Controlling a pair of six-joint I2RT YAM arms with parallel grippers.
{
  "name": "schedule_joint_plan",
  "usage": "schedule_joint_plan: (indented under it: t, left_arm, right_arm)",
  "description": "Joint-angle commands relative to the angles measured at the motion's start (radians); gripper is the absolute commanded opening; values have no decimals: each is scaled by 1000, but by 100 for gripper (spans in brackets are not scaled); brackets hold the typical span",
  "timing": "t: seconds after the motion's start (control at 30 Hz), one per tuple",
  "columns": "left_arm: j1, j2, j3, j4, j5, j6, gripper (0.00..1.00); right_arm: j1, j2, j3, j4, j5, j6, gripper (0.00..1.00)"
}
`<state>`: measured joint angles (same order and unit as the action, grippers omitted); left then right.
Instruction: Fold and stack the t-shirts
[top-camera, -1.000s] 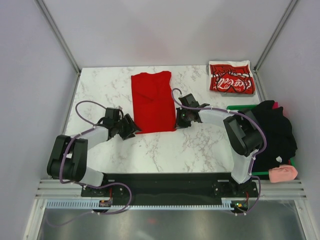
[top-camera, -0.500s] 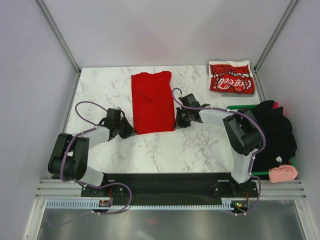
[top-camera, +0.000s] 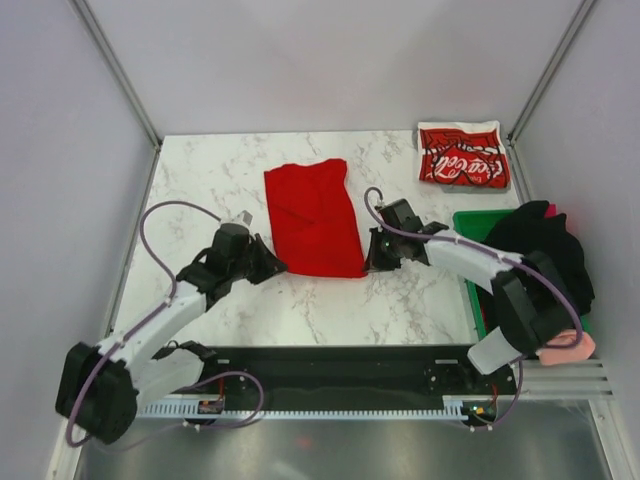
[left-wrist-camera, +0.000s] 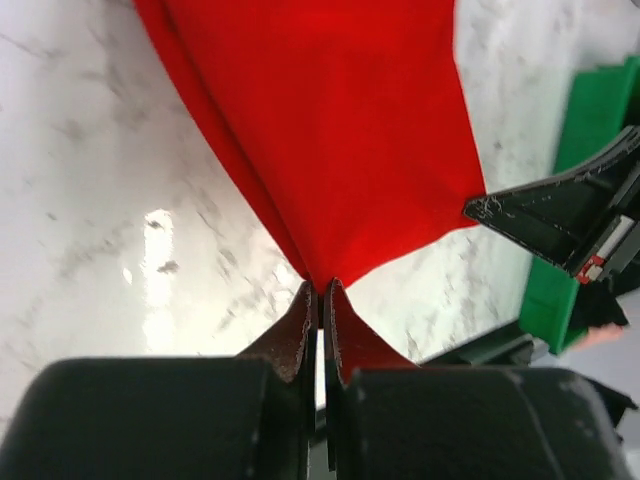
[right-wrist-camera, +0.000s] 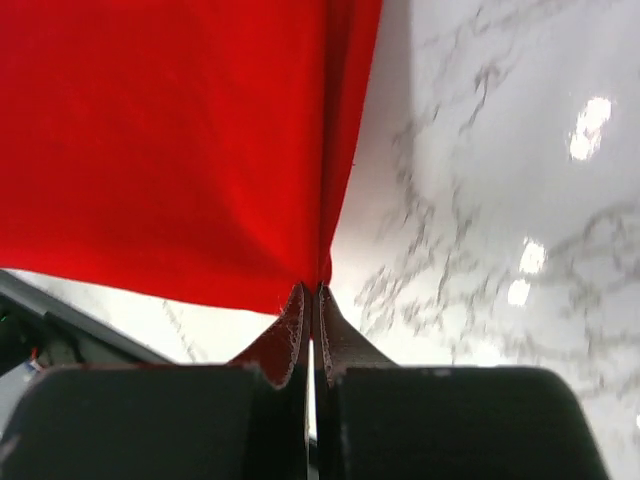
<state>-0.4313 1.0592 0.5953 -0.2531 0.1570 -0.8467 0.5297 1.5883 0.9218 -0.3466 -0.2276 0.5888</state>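
Nearest the arms' bases, a pink cloth item (top-camera: 567, 347) lies at the near end of a green bin (top-camera: 466, 222) heaped with black clothing (top-camera: 545, 260), at the right side of the white marbled surface (top-camera: 210, 190). Just beyond, both arms reach in toward a plain red t-shirt (top-camera: 312, 215) that lies lengthwise near the middle of the surface.

The left end effector (left-wrist-camera: 320, 292) is pressed together on the shirt's near left corner, its two dark fingers pinching a point of red cloth between them. The left wrist view shows the fabric fanning away from that pinch, with a doubled edge running along its left side.

The right end effector (right-wrist-camera: 310, 290) is likewise clamped on the near right corner, with no gap between its fingers. In the right wrist view the cloth spreads out to the left, and a fold line rises straight from the fingertips.

Between the two grips, the shirt's near edge runs roughly straight, slanting slightly down to the right in the overhead view. The garment forms a long, narrow panel with a few soft creases, its far end pointing toward the back of the surface.

At the far right corner, well apart from both arms, the Coca-Cola t-shirt (top-camera: 462, 156), red with white script, lies flat on the surface, folded into a small rectangle.
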Motion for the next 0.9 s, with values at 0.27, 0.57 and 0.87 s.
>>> schedule_joint_plan:
  t: [0.27,0.57,0.87]
  left_arm:
    - [-346,-286,200,-484,-240,-221,2]
    - [-356,-242,394,-634,-369,-178,2]
    - [-224,-61,517,-615,-430,-62,2]
  right_arm:
    - [225,-504,-12,-375,215,196,0]
    - [245,-447,228,-535,390,154,0]
    - [190,-200,456,-562,501,23,0]
